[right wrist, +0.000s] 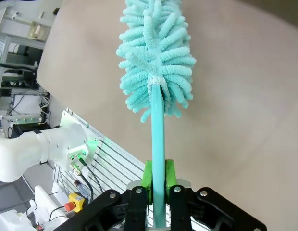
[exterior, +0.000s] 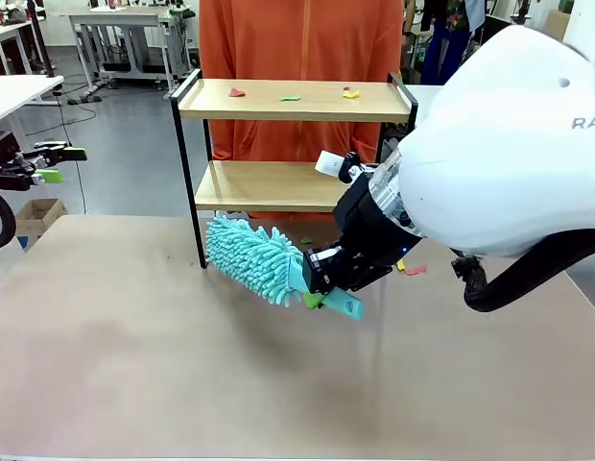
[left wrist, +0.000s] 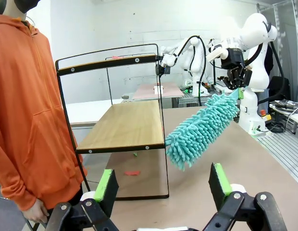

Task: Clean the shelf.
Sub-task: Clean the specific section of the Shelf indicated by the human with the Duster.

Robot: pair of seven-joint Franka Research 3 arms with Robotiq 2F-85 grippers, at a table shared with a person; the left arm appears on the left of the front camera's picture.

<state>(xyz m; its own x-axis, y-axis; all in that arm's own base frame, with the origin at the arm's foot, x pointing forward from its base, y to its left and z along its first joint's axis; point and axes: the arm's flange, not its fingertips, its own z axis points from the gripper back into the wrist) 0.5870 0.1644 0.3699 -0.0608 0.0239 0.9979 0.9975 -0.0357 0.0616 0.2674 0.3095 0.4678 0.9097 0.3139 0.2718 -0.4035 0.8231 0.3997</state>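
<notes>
Right arm (exterior: pixel 509 144) hides part of the shelf (exterior: pixel 269 184); right tool (right wrist: pixel 157 178) clamps the duster (exterior: pixel 251 254) handle, left tool (left wrist: pixel 162 183) spread apart.

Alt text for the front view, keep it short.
The right gripper holds a teal fluffy duster by its handle, its head near the front left leg of the shelf. Small coloured scraps lie on the top board; a person in orange stands behind.

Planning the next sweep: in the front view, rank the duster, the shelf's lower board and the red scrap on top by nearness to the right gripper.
1. duster, clamped in the right gripper.
2. lower board, just behind and above.
3. red scrap, high on the top board, left part.
</notes>
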